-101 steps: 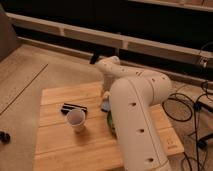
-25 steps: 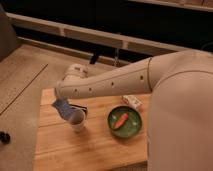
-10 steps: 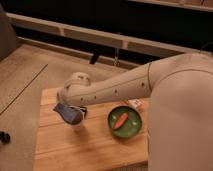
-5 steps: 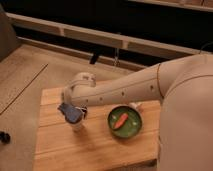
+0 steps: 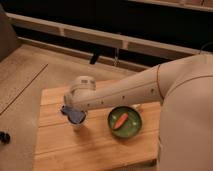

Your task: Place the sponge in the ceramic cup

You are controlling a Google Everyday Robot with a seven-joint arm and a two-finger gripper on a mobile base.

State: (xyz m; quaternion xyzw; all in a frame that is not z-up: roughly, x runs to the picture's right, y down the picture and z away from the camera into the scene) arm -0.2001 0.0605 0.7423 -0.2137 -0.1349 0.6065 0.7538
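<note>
Gripper [image 5: 75,111] sat low over the ceramic cup [image 5: 79,125] on the worktop [image 5: 60,150], with the blue sponge [image 5: 74,115] at the cup's mouth. Couldn't tell whether it was clamped or released. Best bet looked like: centre on the rim, go straight down, release only once the sponge was inside.

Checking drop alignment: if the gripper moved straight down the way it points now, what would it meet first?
Probably the ceramic cup, just under the gripper and the blue sponge it holds; depth is unclear.
</note>
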